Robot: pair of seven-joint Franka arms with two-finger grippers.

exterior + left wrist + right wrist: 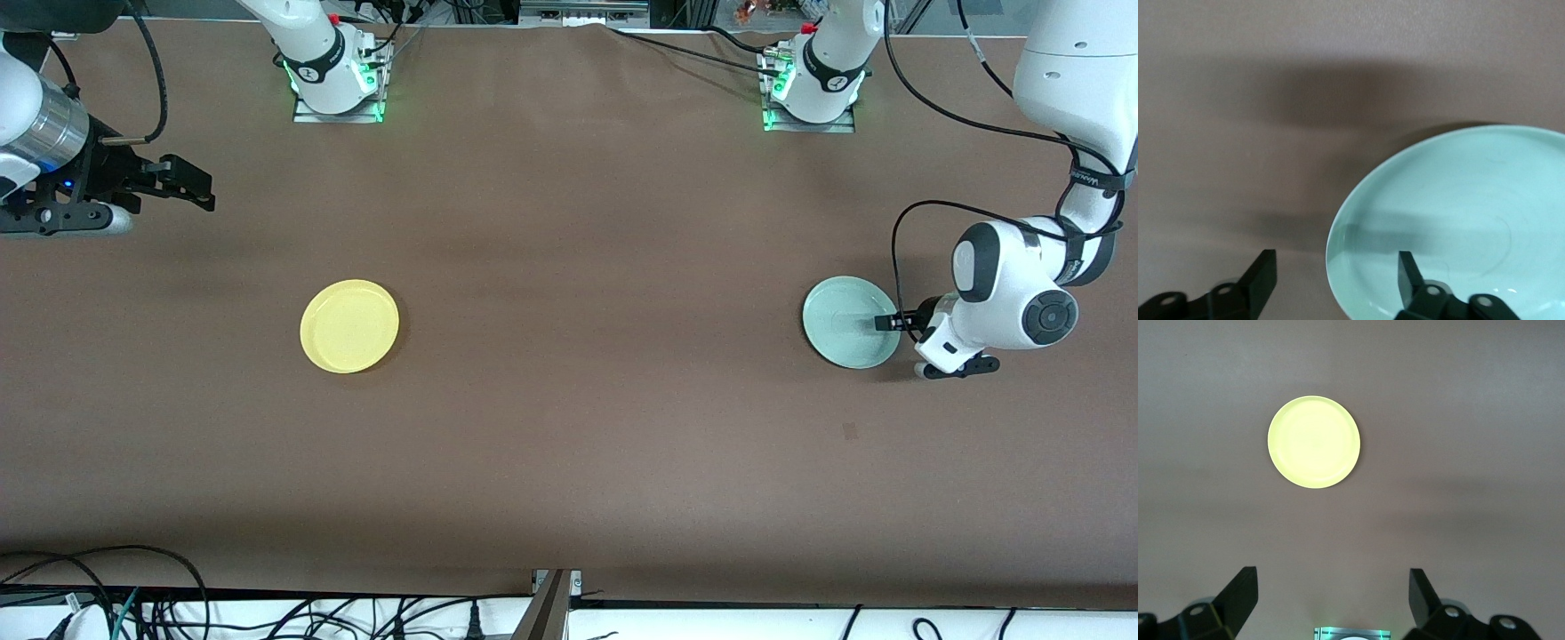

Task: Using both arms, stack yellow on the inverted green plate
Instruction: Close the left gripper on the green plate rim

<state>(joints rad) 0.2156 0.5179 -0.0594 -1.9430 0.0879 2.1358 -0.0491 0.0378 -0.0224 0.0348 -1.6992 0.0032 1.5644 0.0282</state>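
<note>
1. The green plate (849, 322) lies right side up on the table (569, 427) toward the left arm's end.
2. The left gripper (1337, 277) straddles its rim, fingers apart; pinch squarely before flipping.
3. The yellow plate (349, 325) sits well apart.
4. The right gripper (182, 182) waits, fingers apart.

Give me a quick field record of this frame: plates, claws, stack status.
yellow plate: flat on table, toward right arm's end, untouched
green plate: on table, toward left arm's end, hollow side up
left claw: open, low, straddling green plate's rim
right claw: open, raised over table at right arm's end, waiting
stack: not started
</note>
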